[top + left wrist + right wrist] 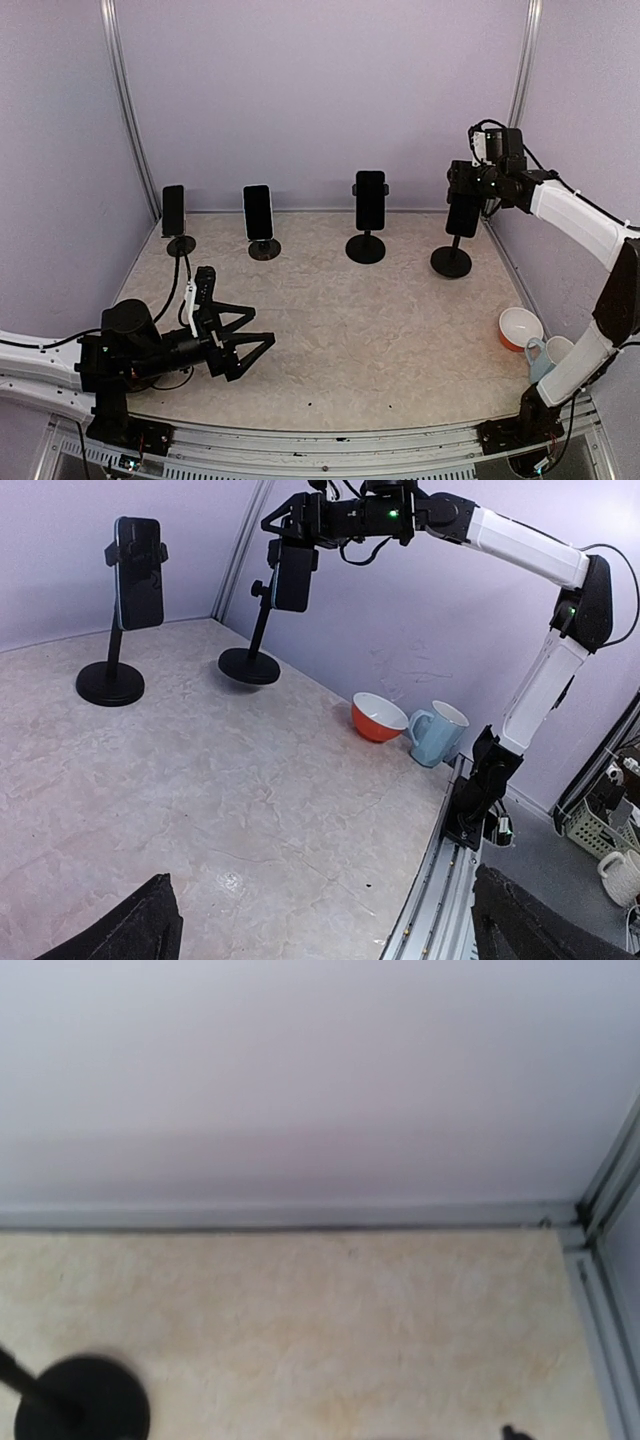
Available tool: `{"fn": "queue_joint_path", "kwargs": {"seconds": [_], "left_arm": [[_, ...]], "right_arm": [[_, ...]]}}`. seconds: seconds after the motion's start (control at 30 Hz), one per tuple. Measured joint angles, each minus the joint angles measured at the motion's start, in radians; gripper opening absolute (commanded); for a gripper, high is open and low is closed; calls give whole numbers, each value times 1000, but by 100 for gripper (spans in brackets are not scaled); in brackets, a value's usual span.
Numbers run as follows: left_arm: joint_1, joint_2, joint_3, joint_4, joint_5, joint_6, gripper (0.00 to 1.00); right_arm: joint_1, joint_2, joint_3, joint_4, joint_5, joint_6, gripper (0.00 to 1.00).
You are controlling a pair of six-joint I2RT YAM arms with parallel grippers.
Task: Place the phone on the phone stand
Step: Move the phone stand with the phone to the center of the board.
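At the back right, a black phone (463, 216) hangs upright at the top of the rightmost phone stand (451, 262). My right gripper (466, 188) reaches in from the right and is shut on the phone's upper part. The left wrist view shows the same phone (292, 577) at the head of that stand (249, 666), under the right gripper (297, 530); whether the stand's clamp bears it I cannot tell. The right wrist view holds only a stand base (85, 1400), with no fingers visible. My left gripper (262, 326) lies low at the front left, open and empty, its fingertips (125, 930) at the picture's bottom corners.
Three more stands along the back wall each carry a phone (173, 210) (258, 212) (370, 200). An orange bowl (520, 327) and a light blue mug (545, 355) sit at the right edge near the right arm's base. Purple walls close in the back and both sides.
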Motion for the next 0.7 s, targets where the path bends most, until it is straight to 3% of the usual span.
{"fn": "queue_joint_path", "kwargs": {"seconds": [0.3,0.7], "left_arm": [[0,-13,0,0,0,-5,99],[0,-32,0,0,0,-9,99]], "right_arm": [[-48,110,162,31,-8,-40,44],[-100,267,247,43,-28,-51,44]]}}
